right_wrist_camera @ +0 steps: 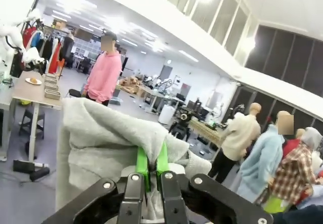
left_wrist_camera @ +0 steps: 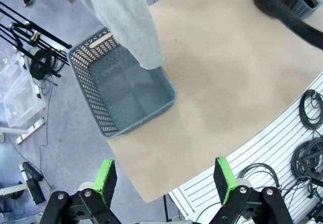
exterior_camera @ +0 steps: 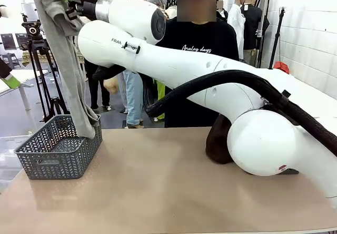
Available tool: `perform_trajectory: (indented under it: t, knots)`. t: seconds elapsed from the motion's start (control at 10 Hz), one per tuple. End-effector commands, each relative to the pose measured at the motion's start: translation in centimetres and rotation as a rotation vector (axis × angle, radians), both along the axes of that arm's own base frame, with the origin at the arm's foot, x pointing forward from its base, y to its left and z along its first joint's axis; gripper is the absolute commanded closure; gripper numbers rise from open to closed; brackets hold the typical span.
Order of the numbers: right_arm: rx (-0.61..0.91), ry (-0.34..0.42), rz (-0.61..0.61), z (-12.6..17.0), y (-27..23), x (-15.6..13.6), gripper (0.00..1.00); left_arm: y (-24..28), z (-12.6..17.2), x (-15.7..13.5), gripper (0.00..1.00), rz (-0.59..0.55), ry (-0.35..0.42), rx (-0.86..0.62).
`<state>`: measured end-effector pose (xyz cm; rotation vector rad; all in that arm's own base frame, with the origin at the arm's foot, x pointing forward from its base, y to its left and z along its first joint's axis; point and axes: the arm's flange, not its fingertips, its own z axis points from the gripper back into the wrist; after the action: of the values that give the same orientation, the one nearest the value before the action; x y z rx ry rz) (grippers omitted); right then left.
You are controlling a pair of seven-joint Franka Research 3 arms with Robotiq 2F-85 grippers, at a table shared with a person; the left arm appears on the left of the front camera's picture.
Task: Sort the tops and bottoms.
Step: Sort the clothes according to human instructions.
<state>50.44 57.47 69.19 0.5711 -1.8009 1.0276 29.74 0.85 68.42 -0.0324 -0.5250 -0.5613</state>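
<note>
Right tool [exterior_camera: 71, 3], raised high above the grey mesh basket [exterior_camera: 50, 157], pinches the light grey trousers by their upper edge, pads [right_wrist_camera: 143, 164] pressed together on the cloth; the trousers' lower end dips into the basket; left tool [left_wrist_camera: 165, 179] hangs off to the side of the basket, jaws spread wide, holding nothing; a dark brown garment [exterior_camera: 217, 142] lies on the bench [exterior_camera: 158, 192], well right of the basket.

The right arm [exterior_camera: 210, 81] hides most of the dark brown garment [exterior_camera: 217, 142].
</note>
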Motion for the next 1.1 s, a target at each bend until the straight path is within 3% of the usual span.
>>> perform_trajectory:
  t: [0.0, 0.3, 0.6, 0.8, 0.9, 1.0]
  knots:
    - [0.04, 0.033, 0.056, 1.7, 12.1, 12.7, 1.0, 0.1, -0.1, -0.1, 0.0, 0.0, 0.001, 0.0]
    - [-0.012, 0.085, 0.062, -5.2, 15.1, 14.2, 1.0, 0.1, -0.1, -0.1, 0.0, 0.0, 0.001, 0.0]
    - [-0.172, 0.089, 0.086, -9.8, 16.9, 14.6, 1.0, 0.1, -0.1, -0.1, 0.0, 0.0, 0.001, 0.0]
    - [-0.228, 0.193, 0.11, -12.6, 17.2, 14.5, 1.0, 0.1, -0.1, -0.1, 0.0, 0.0, 0.001, 0.0]
    - [-0.178, 0.113, 0.095, -15.2, 4.0, 4.4, 1.0, 0.1, -0.1, -0.1, 0.0, 0.0, 0.001, 0.0]
    - [-0.178, 0.113, 0.095, -15.2, 4.0, 4.4, 1.0, 0.1, -0.1, -0.1, 0.0, 0.0, 0.001, 0.0]
